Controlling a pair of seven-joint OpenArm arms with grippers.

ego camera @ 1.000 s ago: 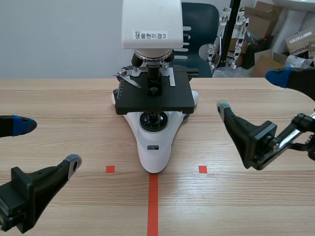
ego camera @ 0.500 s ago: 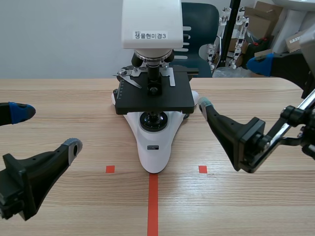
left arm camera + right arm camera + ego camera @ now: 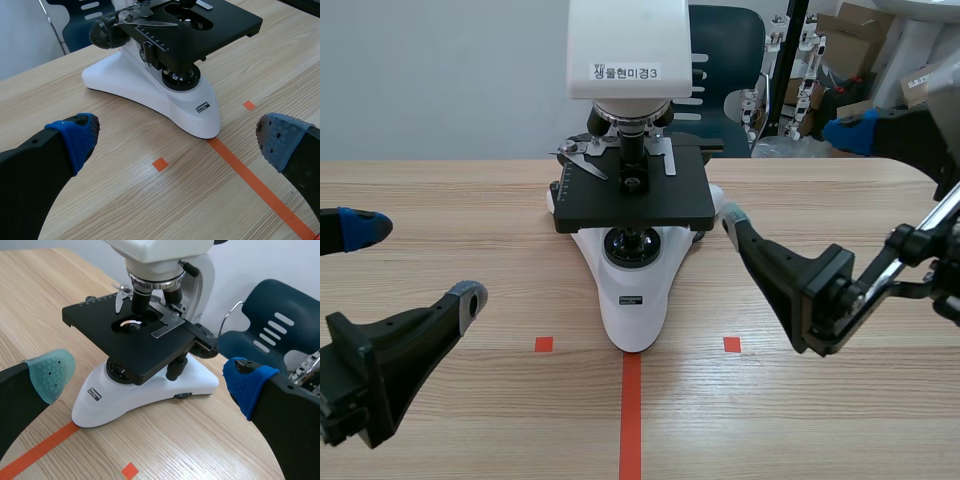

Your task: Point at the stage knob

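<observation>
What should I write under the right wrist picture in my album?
Open right gripper faces a white microscope with a black stage on a wooden table.

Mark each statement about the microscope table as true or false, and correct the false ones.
1. The right gripper has its fingers open. True.
2. The left gripper is shut on the microscope. False: its fingers are open, hold nothing and are well apart from the microscope.
3. The front tip of the microscope's white base meets the end of the orange-red tape line. True.
4. The microscope lies tipped on its side. False: it stands upright on its base.
5. A dark teal chair stands behind the microscope. True.
</observation>
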